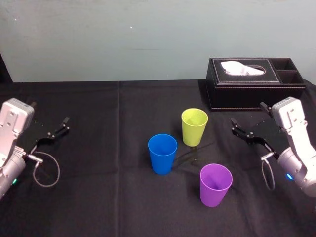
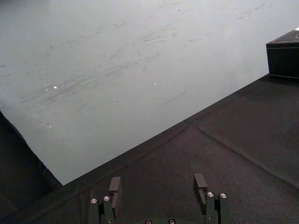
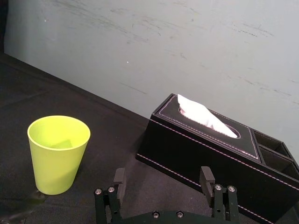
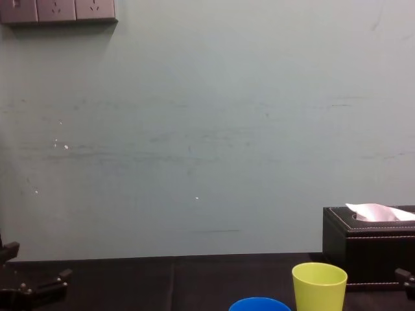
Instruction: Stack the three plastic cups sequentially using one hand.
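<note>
Cups: we see the blue cup (image 1: 162, 153), the yellow-green cup (image 1: 194, 126) and the purple cup (image 1: 215, 184) standing upright with their mouths up on the black cloth (image 1: 98, 187). They are apart and none is nested, so we judge stacking not yet begun.
Spacing: the gaps leave room for fingers around each cup.
Right gripper (image 1: 236, 127): its fingers are spread, and it sits low on the right, turned toward the tissue box. We take it for the working hand, since the cups lie nearer its side.
Left gripper (image 1: 57, 129): its fingers are spread, and it is far left, well apart from the cups, likely parked because one hand suffices.
Tissue box (image 1: 254, 84): it is at the back right, behind the cups.
</note>
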